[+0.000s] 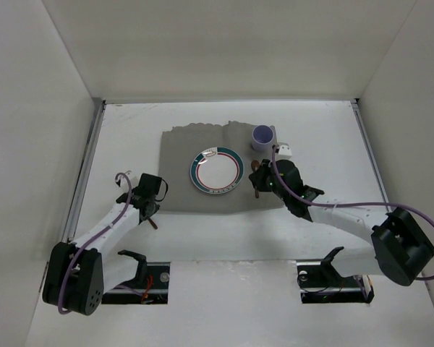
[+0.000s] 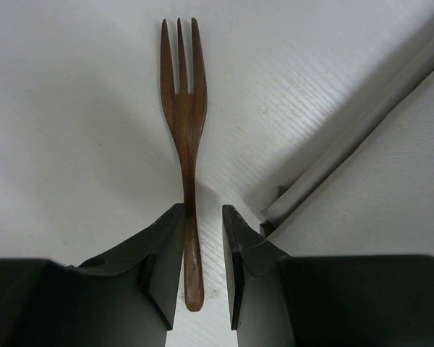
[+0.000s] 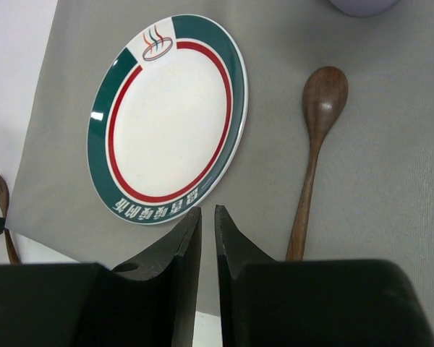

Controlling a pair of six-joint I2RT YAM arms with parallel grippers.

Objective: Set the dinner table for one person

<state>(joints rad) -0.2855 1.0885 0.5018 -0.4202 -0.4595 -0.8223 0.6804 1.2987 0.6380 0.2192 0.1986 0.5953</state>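
Dinner table: one plate, fork, spoon, cup

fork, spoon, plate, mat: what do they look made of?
Fork: wood by the look, dark reddish brown, faint grain, satin sheen.
Spoon: same dark wood, smooth, with a soft highlight on the bowl.
Plate: glossy white with green and red bands; ceramic or melamine, cannot tell which.
Mat: grey cloth, matte, fine weave showing; probably fabric rather than vinyl.

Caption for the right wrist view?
Right pincer, all but shut and empty, hovers over grey placemat between green-rimmed plate and wooden spoon.
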